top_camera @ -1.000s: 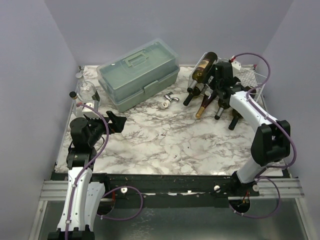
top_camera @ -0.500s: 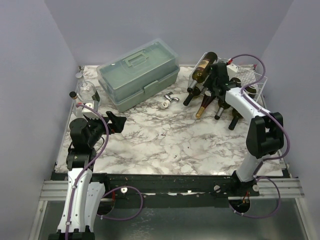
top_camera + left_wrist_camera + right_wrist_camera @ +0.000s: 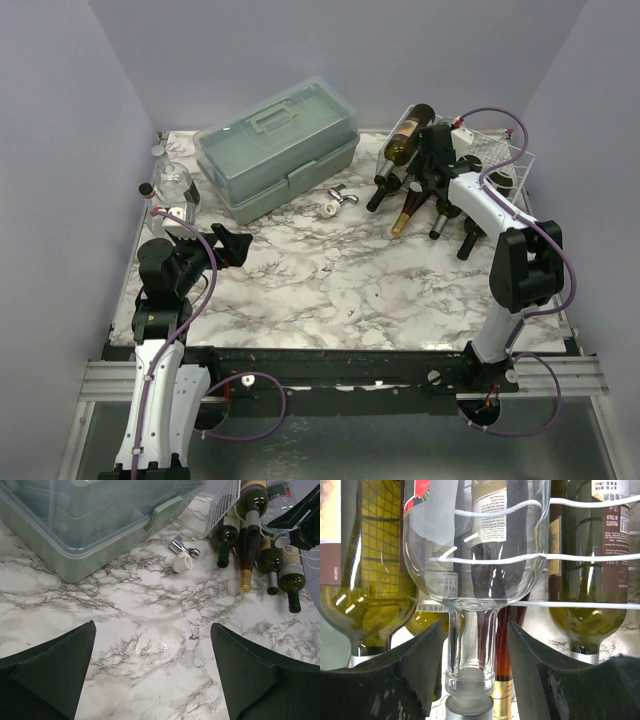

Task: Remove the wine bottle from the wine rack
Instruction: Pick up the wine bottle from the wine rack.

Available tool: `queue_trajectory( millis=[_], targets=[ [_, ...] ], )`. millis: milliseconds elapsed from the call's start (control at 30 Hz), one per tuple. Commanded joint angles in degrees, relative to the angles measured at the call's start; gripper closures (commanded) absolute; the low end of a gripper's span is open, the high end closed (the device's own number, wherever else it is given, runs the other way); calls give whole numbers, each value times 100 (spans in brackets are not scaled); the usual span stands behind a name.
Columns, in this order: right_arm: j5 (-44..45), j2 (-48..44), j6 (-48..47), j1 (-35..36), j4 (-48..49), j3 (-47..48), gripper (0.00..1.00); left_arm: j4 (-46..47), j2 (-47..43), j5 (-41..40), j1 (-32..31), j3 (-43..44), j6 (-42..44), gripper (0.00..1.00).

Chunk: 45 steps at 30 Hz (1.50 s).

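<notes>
Clear bottle neck (image 3: pixel 470 645) between jaws

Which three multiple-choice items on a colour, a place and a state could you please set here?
1. The plastic toolbox with a handle is: A pale green; B red; C black.
2. The right tool is: A above the toolbox; B astride the clear glass wine bottle's neck at the white wire wine rack; C by the left arm's base.
3. The left tool is: A shut on a bottle; B wide open, empty; C shut on the toolbox handle.
Answers: A, lid and body are pale green; B, its fingers flank that neck; B, only white marble tabletop shows between its fingers.
</notes>
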Motion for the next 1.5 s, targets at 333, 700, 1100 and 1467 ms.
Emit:
queue_trajectory(
  millis=[333, 700, 1100, 1467],
  targets=[
    [-183, 309, 255, -194, -267, 275, 47, -21, -73, -61, -12, -80, 67, 1],
    [-326, 429, 300, -236, -311, 375, 49, -34, -62, -59, -11, -69, 70, 1],
    [-438, 419, 295, -276, -289, 347, 71, -34, -66, -51, -11, -69, 70, 1],
    [-576, -274, 22, -353, -20, 42, 100, -37, -61, -43, -11, -70, 70, 1]
  ],
)
